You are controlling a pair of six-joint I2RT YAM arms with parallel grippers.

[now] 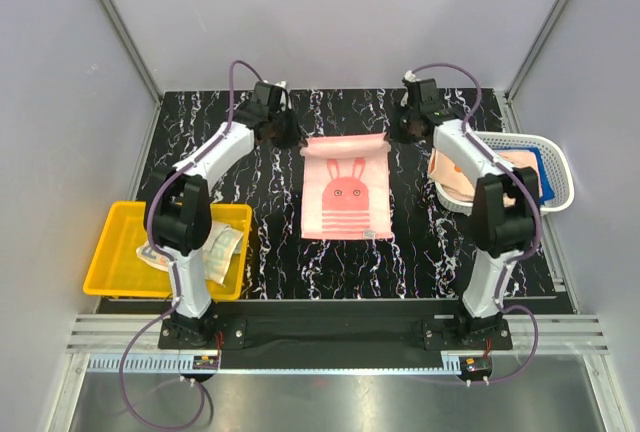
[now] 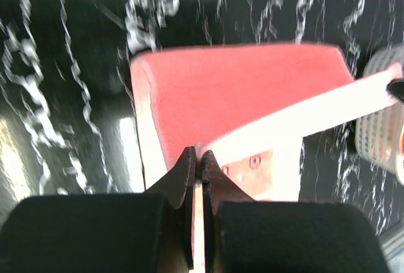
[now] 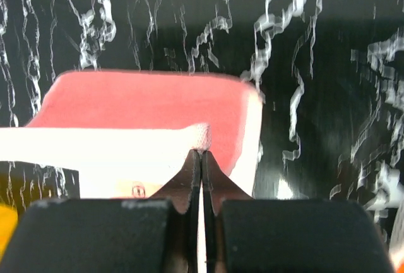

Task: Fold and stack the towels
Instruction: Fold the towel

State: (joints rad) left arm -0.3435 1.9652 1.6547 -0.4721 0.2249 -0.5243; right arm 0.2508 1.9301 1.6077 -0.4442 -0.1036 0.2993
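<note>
Pink towel lies in the middle of the black marbled table, between the two arms. It is a pale pink rectangle. On its upper face there is a darker pink rabbit figure with two long ears, small eyes and a striped body. The near edge lies flat on the table. The far edge is raised and curled a little toward the near side. In the wrist views the towel looks more salmon-red, and the raised edge appears as a bright, nearly white band.

The left gripper is at the far left corner of the towel, and its two fingers are pressed together on the cloth edge. The right gripper is at the far right corner, also clamped on the cloth edge.

At the left side a yellow bin holds a light folded towel. At the right side a white basket holds a salmon towel and a blue towel, partly hidden behind the right arm.
</note>
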